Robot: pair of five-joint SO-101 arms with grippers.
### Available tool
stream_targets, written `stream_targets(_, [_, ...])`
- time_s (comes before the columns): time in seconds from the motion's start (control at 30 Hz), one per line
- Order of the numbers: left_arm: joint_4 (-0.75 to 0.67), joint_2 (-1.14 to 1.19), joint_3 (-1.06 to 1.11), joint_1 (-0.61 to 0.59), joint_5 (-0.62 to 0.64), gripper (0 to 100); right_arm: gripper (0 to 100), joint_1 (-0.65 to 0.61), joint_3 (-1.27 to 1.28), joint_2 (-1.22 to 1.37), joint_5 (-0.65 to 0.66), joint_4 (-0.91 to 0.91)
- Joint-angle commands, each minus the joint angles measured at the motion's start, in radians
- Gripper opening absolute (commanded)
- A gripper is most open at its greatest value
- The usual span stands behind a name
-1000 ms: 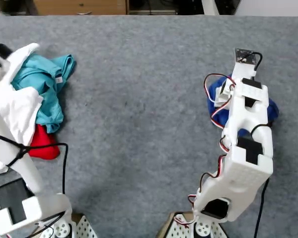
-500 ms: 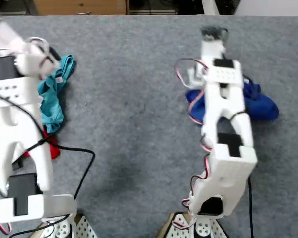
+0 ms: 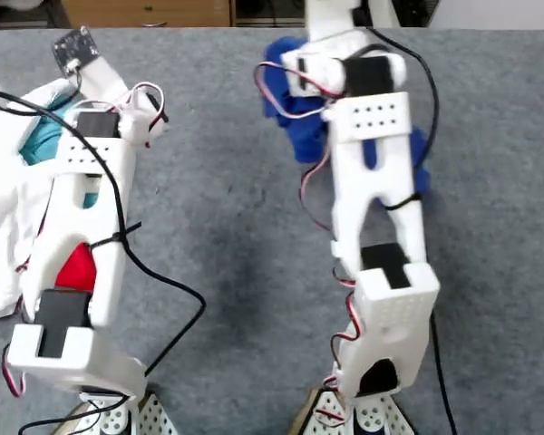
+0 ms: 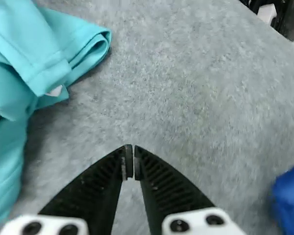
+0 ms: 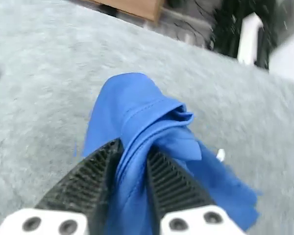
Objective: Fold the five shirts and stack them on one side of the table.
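My right gripper (image 5: 133, 149) is shut on a bunched fold of the blue shirt (image 5: 137, 103), which hangs from the fingers above the grey table. From above, the blue shirt (image 3: 290, 118) dangles under the right arm near the far middle of the table. My left gripper (image 4: 128, 164) is shut with nothing in it, low over bare table beside the teal shirt (image 4: 24, 73). At the left side lies a pile with a white shirt (image 3: 0, 181), the teal shirt (image 3: 41, 140) and a red shirt (image 3: 77, 270), partly hidden by the left arm.
Grey felt table surface (image 3: 218, 181) lies open between the two arms. Wooden furniture (image 3: 145, 11) and dark equipment stand beyond the far edge. A black cable (image 3: 163, 281) loops from the left arm near the front.
The right arm has lifted the blue shirt off the right side and carried it left and toward the far edge. The left arm has swung in over the shirt pile.
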Motion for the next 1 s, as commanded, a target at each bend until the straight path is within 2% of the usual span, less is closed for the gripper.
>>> stream_targets(0.0, [-0.110,0.031,0.012,-0.006,0.041,2,1.2,-0.041,-0.045,0.024,0.129,0.002])
stream_targets(0.1, [-0.160,0.097,0.011,0.017,0.041,2,1.2,-0.016,-0.002,0.094,0.196,-0.048])
stream_targets(0.33, [-0.163,0.236,-0.031,0.086,0.038,2,1.2,0.081,0.019,0.314,0.201,-0.172])
stream_targets(0.5, [-0.164,0.337,-0.075,0.103,0.034,2,1.2,0.099,0.019,0.429,0.198,-0.256])
stream_targets(0.87, [-0.155,0.409,-0.127,0.094,0.032,2,1.2,0.085,0.019,0.460,0.195,-0.293])
stream_targets(0.97, [-0.155,0.409,-0.127,0.098,-0.029,2,1.2,0.074,0.019,0.460,0.170,-0.298])
